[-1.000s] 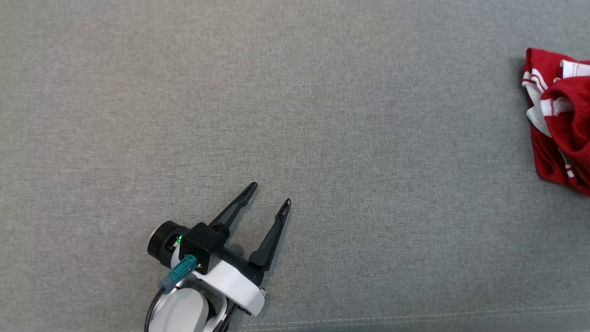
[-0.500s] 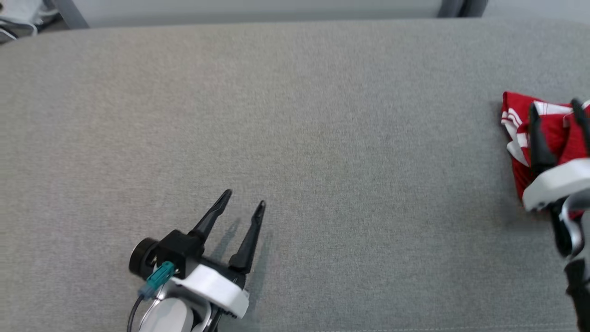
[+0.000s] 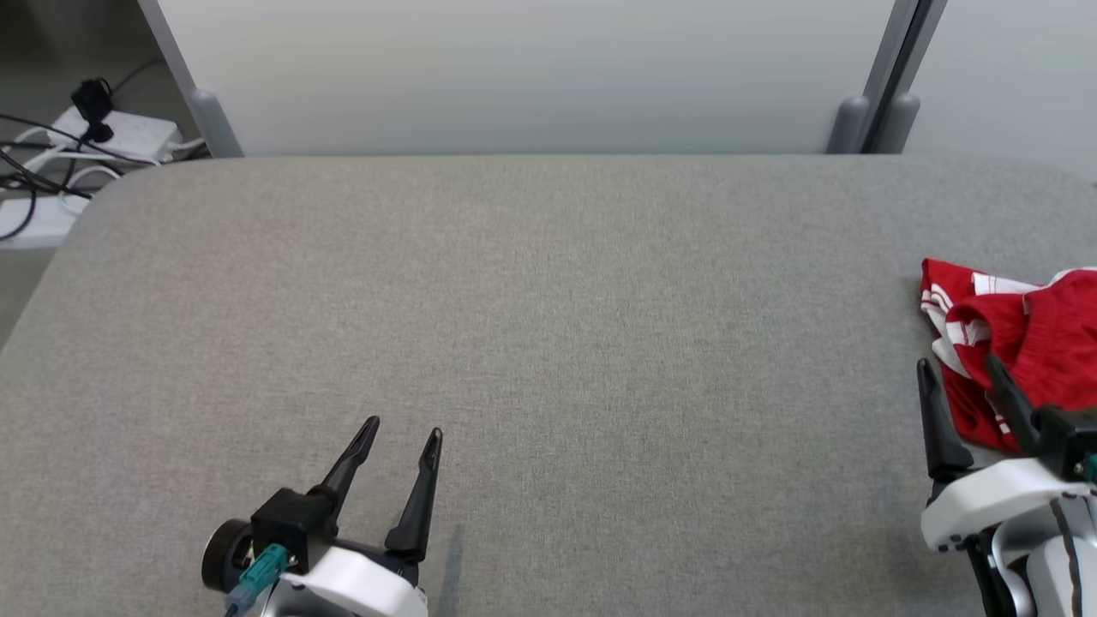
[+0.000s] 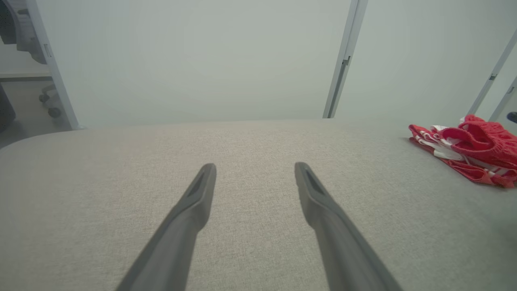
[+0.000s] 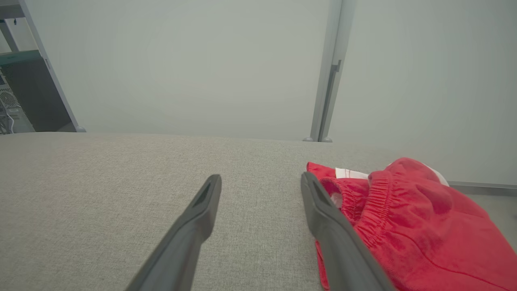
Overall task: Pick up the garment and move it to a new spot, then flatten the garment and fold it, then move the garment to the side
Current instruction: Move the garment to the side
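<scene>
Head view: left hand (image 3: 404, 428) and right hand (image 3: 958, 362) wide open, empty; right near garment (image 3: 1037, 334).

Right gripper (image 5: 260, 178): its two dark fingers (image 5: 194, 226) rise from the bottom edge, spread wide, nothing between them. The left tip is over a grey cloth surface (image 5: 101, 194), the right tip over the garment's edge.

Garment (image 5: 404, 226): red, crumpled, gathered elastic band facing up, white trim at its far edge. It lies on the surface at the right. The right-hand finger runs along the garment's near-left edge and overlaps it; contact cannot be judged.

Background: pale wall (image 5: 181, 60), grey upright post (image 5: 327, 81), dark cabinet (image 5: 24, 97) at far left.
</scene>
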Robot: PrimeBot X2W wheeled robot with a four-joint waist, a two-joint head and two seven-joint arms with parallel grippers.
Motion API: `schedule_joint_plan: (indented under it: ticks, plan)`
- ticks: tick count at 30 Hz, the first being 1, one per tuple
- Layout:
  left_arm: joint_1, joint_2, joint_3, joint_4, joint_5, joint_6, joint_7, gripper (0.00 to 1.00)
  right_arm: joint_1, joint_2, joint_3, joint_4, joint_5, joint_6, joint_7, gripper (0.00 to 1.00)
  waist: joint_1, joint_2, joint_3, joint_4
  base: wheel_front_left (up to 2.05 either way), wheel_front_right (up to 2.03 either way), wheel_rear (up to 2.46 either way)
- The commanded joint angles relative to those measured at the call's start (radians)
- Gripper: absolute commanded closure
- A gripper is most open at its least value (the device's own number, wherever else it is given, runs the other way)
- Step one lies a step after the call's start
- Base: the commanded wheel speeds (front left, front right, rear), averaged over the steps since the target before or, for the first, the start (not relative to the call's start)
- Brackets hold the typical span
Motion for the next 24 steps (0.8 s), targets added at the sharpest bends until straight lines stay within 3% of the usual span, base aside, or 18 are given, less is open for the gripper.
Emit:
schedule_joint_plan:
  ticks: [1,24]
  plan:
    - [-0.007,0.005,0.047,-0.023,0.019,0.017,-0.010,0.00,0.016,-0.001,0.010,-0.044,-0.005,0.000,-0.001,0.00,0.0000,0.0000,-0.028,0.006,0.00,0.00,0.00]
    - [0.075,-0.007,0.207,-0.042,0.084,0.083,-0.010,0.00,0.171,0.054,-0.093,-0.214,-0.031,0.000,0.017,0.00,0.0000,0.0000,-0.095,0.009,0.00,0.00,0.00]
